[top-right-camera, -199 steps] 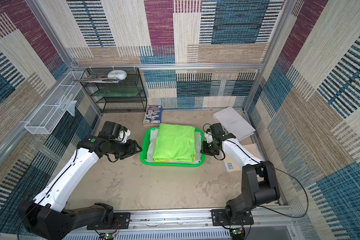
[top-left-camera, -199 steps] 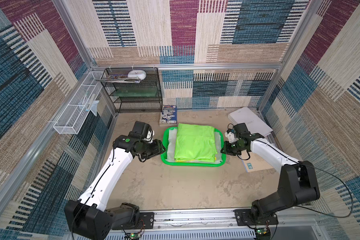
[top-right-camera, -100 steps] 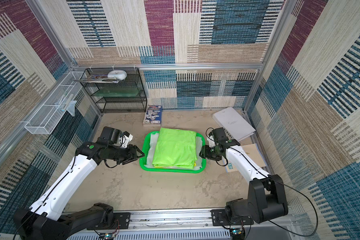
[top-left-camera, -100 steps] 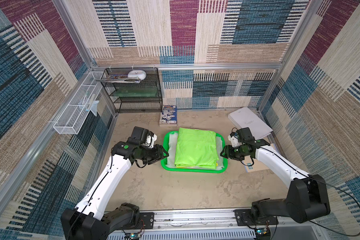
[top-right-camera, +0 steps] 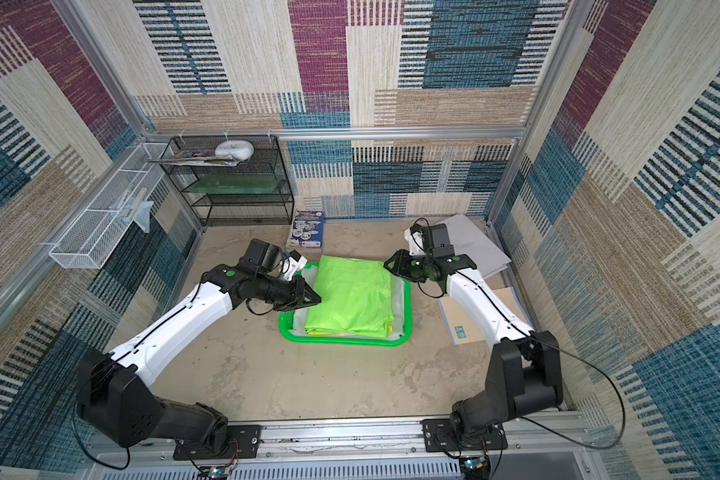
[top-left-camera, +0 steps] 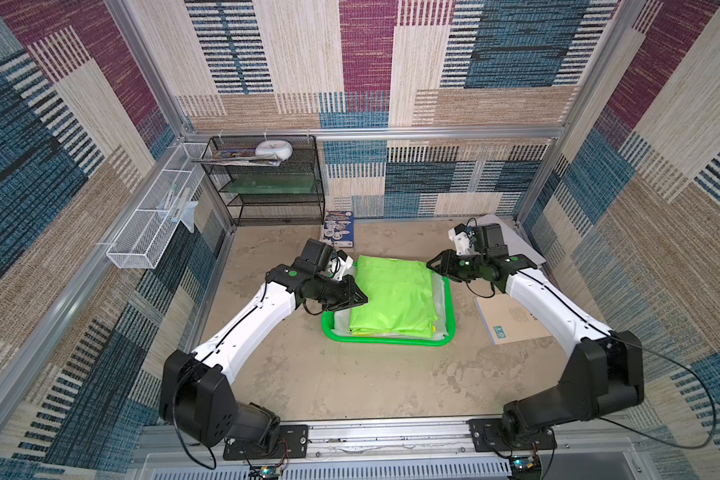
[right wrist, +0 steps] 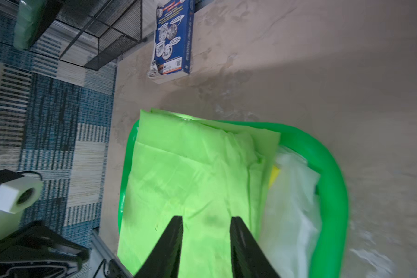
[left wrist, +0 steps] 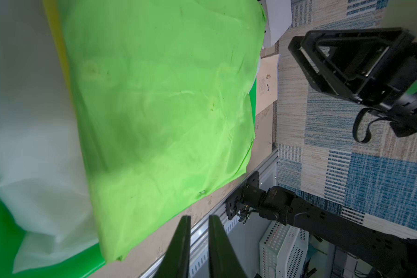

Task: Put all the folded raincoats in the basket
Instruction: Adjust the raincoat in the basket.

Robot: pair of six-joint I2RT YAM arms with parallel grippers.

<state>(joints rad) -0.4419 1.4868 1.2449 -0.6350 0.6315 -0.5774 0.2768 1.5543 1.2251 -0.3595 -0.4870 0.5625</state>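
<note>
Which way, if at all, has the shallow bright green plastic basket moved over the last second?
Yes. The shallow bright green plastic basket has slid toward the aluminium front rail, away from the blue printed booklet, which stayed put.

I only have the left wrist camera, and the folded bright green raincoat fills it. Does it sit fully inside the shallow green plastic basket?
Observer: Nearly. In both top views the raincoat lies in the basket, but its far edge hides the back rim.
Operator: Is the right gripper holding it?
Observer: No. The right wrist view shows the right gripper above it, fingers apart, nothing pinched between them.
Operator: Anything behind the basket?
Observer: A blue printed booklet lies on the floor, between the basket and a black mesh rack.
</note>
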